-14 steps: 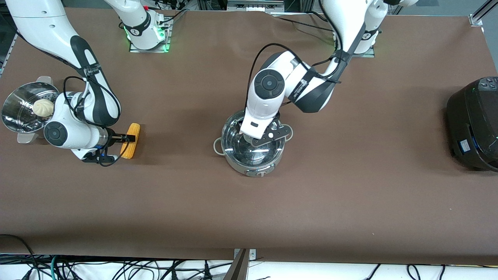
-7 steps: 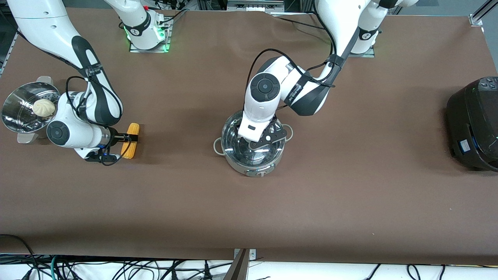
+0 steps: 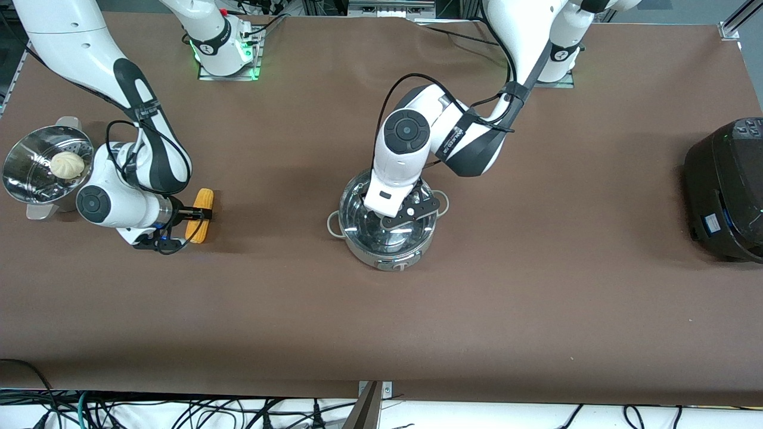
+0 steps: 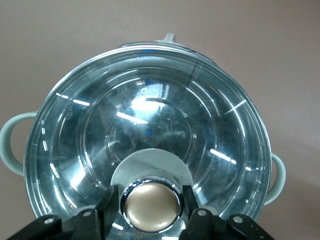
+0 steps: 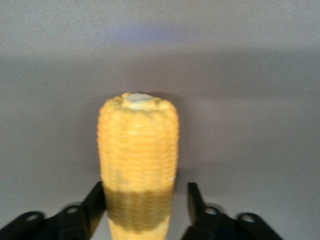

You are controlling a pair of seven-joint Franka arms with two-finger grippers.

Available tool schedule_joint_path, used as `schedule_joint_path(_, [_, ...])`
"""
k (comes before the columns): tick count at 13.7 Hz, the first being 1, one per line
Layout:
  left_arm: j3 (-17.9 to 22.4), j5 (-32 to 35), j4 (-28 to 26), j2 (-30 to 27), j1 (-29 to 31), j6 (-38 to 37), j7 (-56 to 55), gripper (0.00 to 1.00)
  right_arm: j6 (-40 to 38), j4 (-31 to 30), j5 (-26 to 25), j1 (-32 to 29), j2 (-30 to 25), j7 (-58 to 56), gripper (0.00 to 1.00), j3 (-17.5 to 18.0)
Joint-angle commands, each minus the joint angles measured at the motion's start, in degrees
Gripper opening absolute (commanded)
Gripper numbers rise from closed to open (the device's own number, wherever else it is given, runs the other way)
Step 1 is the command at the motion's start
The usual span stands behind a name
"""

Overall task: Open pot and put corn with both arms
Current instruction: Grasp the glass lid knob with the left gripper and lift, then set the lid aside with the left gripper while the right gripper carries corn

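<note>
The shiny steel pot (image 3: 387,253) stands mid-table with its glass lid (image 3: 357,217) on. My left gripper (image 3: 398,217) is down on the lid. In the left wrist view the gripper (image 4: 152,214) has a finger against each side of the tan knob (image 4: 150,202). The lid (image 4: 150,115) sits flat on the pot, whose grey loop handle (image 4: 7,145) shows at the side. The yellow corn (image 3: 203,199) lies on the table toward the right arm's end. My right gripper (image 3: 192,225) is open around it. In the right wrist view (image 5: 146,205) one finger touches the corn (image 5: 137,150) and the other stands slightly off it.
A perforated steel steamer pot (image 3: 24,187) holding a pale bun (image 3: 64,165) stands at the right arm's end of the table, beside the right arm. A big black cooker (image 3: 724,190) stands at the left arm's end.
My left hand has shifted and turned slightly over the lid and settled at the knob. My right arm has edged a little toward the corn. The corn and pot have not moved.
</note>
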Motion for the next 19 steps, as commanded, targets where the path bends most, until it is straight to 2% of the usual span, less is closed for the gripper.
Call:
schedule_joint_path(1, [0.8,1.2,1.8,0.8,-0.9,-0.4,-0.9,0.43,0.9,-0.8,1.0,0.1,-0.5,-0.3,0.17,0.4])
schedule_joint_path(2, [0.8,1.3,1.7,0.8,-0.9,-0.5,-0.6,0.27,0.4,-0.6,1.0,0.1,-0.5,-0.1,0.11,0.4])
schedule_joint_path(3, [0.8,1.3,1.7,0.7,-0.9,-0.7,-0.6,0.10,0.2,-0.4,1.0,0.1,-0.8,0.8,0.09,0.6])
schedule_joint_path(4, [0.8,1.4,1.7,0.6,-0.9,-1.1,-0.5,0.00,0.2,0.0,1.0,0.1,-1.1,1.3,0.10,1.0])
schedule_joint_path(6, [0.8,1.7,1.8,-0.4,-0.7,-2.6,-0.3,0.00,-2.8,1.7,1.0,0.1,-2.4,1.6,0.10,1.1])
schedule_joint_path(10, [0.7,1.4,1.9,-4.2,0.0,-8.9,0.1,0.00,-16.2,10.5,0.9,0.2,-5.0,1.9,0.10,1.7])
schedule_joint_path(12, [0.5,0.8,1.8,-7.0,2.0,-11.8,0.7,0.00,-23.7,17.2,0.9,0.2,-5.2,1.9,0.10,1.8])
schedule_joint_path(15, [0.1,-0.5,-1.4,-12.2,6.9,-14.0,9.3,0.00,-34.3,27.1,1.1,0.2,-5.2,1.9,0.10,2.1])
schedule_joint_path(17, [0.2,-0.7,-5.6,-15.9,10.9,-15.4,16.3,0.00,-39.0,33.0,1.1,0.5,-5.2,5.7,0.10,5.0])
schedule_joint_path(19, [0.2,-0.8,-11.2,-20.2,15.4,-15.5,24.4,0.00,-41.8,37.2,0.9,0.9,-5.2,18.2,0.10,11.9])
